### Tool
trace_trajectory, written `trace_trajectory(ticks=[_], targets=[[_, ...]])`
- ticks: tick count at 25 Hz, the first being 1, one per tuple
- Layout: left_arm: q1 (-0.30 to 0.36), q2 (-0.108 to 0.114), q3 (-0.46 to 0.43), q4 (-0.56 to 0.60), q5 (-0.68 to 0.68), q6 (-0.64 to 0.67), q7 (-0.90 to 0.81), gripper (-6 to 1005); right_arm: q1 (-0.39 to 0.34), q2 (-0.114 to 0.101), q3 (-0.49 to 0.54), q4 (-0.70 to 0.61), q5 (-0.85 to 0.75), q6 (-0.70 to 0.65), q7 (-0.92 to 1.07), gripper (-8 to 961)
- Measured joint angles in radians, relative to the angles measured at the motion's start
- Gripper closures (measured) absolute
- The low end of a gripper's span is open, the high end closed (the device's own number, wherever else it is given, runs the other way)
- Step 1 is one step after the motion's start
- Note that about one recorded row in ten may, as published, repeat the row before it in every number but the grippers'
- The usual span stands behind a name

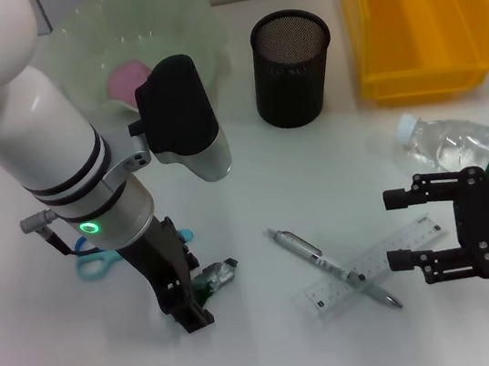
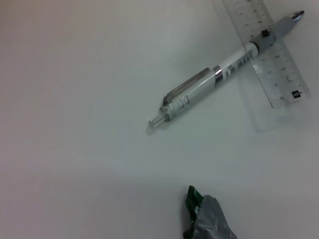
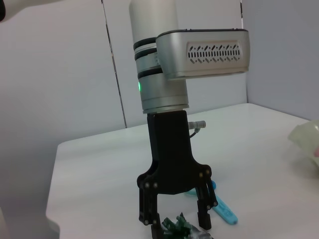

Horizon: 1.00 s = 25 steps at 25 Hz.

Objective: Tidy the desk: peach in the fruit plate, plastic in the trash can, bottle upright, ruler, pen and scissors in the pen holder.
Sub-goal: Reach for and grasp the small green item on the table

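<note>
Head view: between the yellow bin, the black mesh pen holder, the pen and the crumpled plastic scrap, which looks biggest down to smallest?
As they look in the head view:
1. Yellow bin
2. Black mesh pen holder
3. Pen
4. Crumpled plastic scrap, partly hidden by the left gripper

The bin and holder sit farther back, so true gaps may be larger.

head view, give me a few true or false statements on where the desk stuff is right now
1. The pen lies across the ruler. True.
2. The bottle stands upright. False: it lies on its side near the right claw.
3. The pen holder already holds the scissors. False: they lie on the table by the left arm.
4. The left claw is down over the crumpled plastic, fingers either side. True.
5. The peach sits in the fruit plate. True.
</note>
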Motion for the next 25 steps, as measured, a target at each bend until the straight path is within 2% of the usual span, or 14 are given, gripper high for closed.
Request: trace_trajectory(ticks=[15, 20, 25], targets=[[-0.004, 0.000, 0.000, 0.003, 0.006, 0.001, -0.001, 220, 0.000, 0.000, 0.000, 0.000, 0.001, 0.000, 0.000, 218], [-0.005, 0.000, 0.000, 0.003, 0.008, 0.000, 0.000, 396, 0.000, 0.000, 0.000, 0.000, 0.003, 0.000, 0.000, 217], [-0.007, 0.000, 0.000, 0.003, 0.008, -0.001, 0.004, 502, 0.000, 0.000, 0.002, 0.000, 0.004, -0.001, 0.000, 217]])
